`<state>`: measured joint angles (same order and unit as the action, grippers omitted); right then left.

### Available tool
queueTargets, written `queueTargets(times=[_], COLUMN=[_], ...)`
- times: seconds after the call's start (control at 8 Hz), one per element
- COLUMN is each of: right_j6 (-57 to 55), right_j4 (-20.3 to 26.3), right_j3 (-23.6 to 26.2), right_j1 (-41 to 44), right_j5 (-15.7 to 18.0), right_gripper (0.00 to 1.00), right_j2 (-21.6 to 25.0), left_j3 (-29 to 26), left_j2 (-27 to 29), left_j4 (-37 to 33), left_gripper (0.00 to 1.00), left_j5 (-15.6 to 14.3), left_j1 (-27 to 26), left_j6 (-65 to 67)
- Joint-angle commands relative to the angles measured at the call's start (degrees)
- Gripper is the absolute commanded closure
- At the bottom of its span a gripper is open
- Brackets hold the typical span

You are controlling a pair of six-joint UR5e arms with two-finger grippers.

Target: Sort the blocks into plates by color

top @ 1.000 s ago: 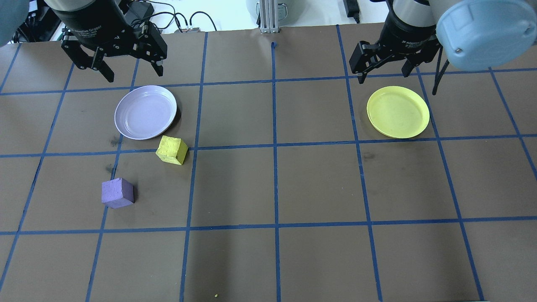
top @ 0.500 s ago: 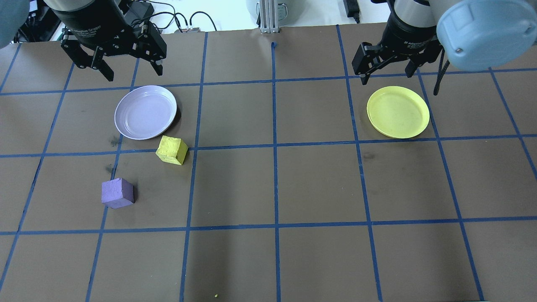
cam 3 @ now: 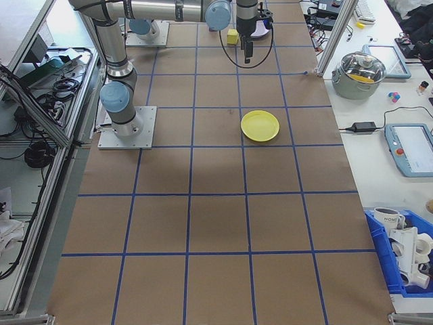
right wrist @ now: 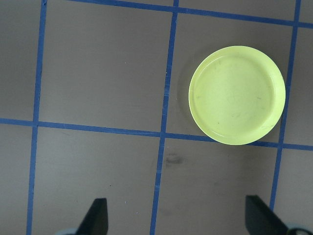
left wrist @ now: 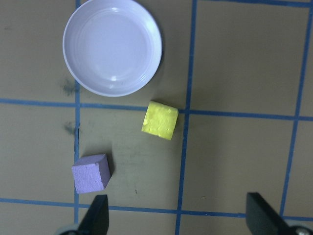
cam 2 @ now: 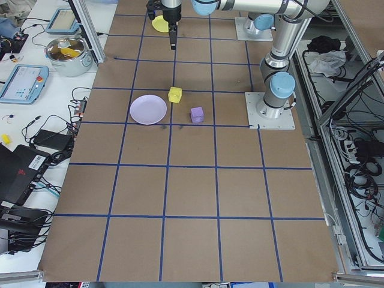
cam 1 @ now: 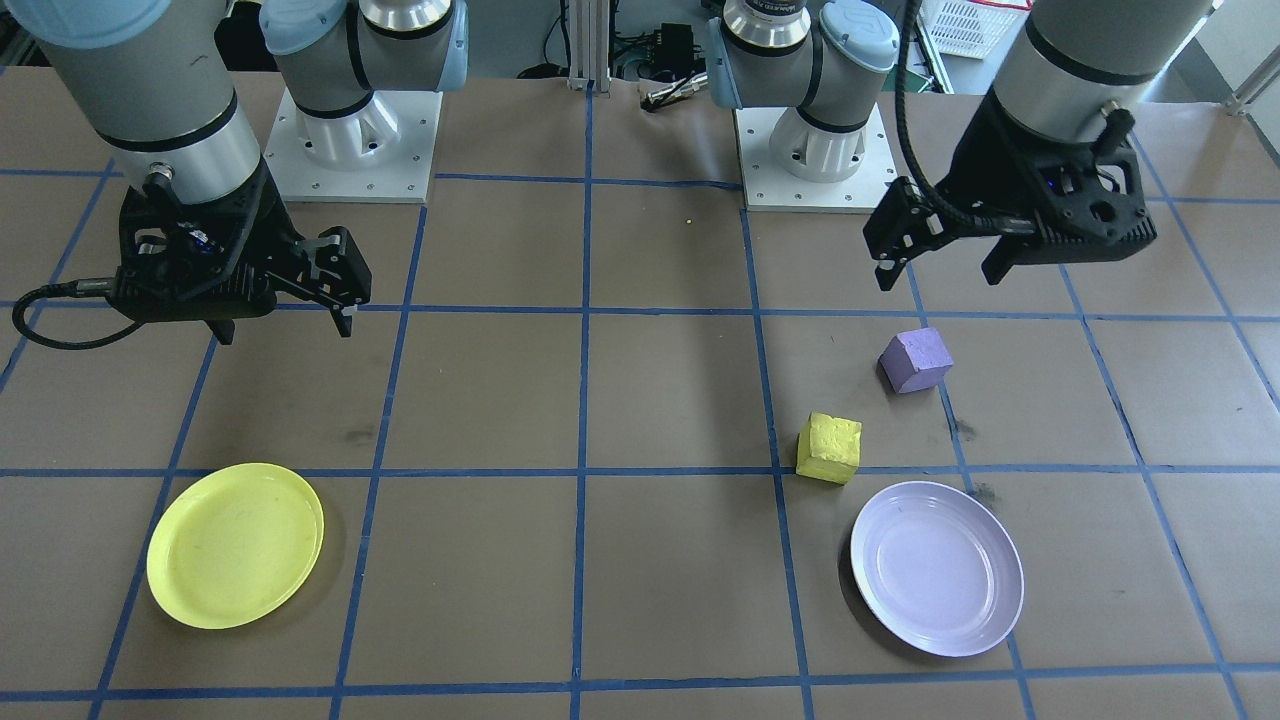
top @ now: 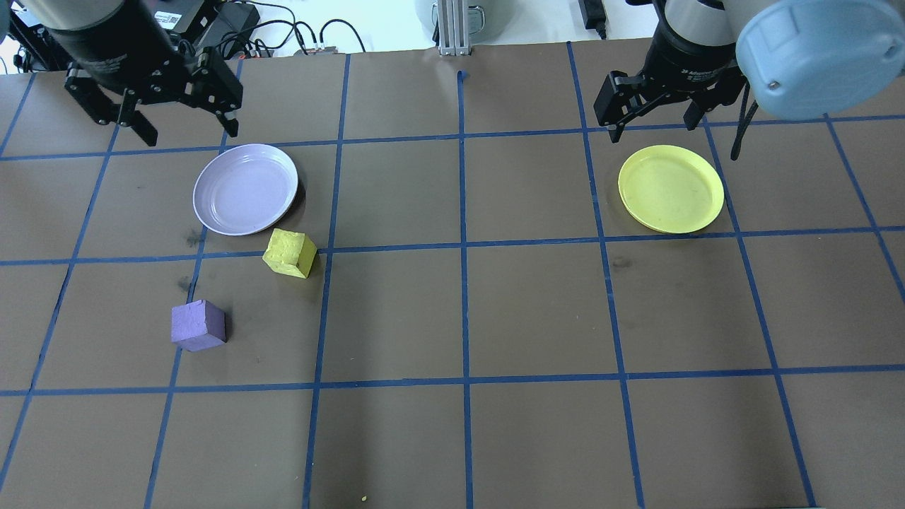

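The desk [top: 537,304], brown and gridded with blue tape, is carrying everything, and as far as the views show the sorting is not yet starting: both plates are lying empty and both blocks are sitting on the bare surface.

In the overhead view the lavender plate [top: 245,189] is lying toward ten o'clock from the desk's middle, and the yellow plate [top: 671,188] toward two o'clock, well apart from it. The yellow block [top: 289,253] is resting just beside the lavender plate's rim, at about five o'clock of it, so it is nearest the wrong plate and is facing the long trip across the desk. The purple block [top: 199,325] is sitting at about seven o'clock of its own plate, near but not touching.

The left tool [top: 185,120] is hanging above the desk at about eleven o'clock of the lavender plate, fingers spread apart and gripping nothing. The right tool [top: 654,119] is hovering at roughly eleven o'clock of the yellow plate, likewise parted and empty. Both placements are remaining.

The overhead view is cutting off both arms' upper bodies, and a pale blue joint cap [top: 820,53] is covering the desk's two o'clock corner. Each wrist view is showing only its fingertips at the lower edge. The left side view is rendering the blocks small but clear.
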<state>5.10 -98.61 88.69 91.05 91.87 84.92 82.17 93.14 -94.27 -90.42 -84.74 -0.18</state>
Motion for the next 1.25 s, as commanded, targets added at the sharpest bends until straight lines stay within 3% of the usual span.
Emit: queueTargets(times=[0.0,0.25,0.62,0.88,1.12], right_j6=[0.0,-0.09,-0.09,-0.26,-0.87], right_j4=[-0.44,-0.7,-0.53,-0.18,-0.09], right_j3=[-0.01,-0.01,-0.01,-0.01,-0.01], right_j1=[0.0,0.0,0.0,0.0,0.09], right_j5=[-0.2,-0.29,-0.11,-0.2,-0.55], right_gripper=[0.0,0.0,0.0,0.0,0.0], right_j2=[-0.1,-0.1,-0.02,-0.02,0.51], left_j3=[10.69,16.07,20.48,23.36,27.77], left_j2=[-1.82,-0.95,9.13,10.3,10.13], left_j4=[-0.03,0.58,12.16,11.66,12.27], left_gripper=[0.0,0.0,0.0,0.0,0.0], left_j5=[-0.19,-0.11,-0.28,-0.46,-0.37], left_j1=[11.75,14.16,14.96,15.22,18.99], left_j6=[-1.57,1.05,0.98,1.06,0.63])
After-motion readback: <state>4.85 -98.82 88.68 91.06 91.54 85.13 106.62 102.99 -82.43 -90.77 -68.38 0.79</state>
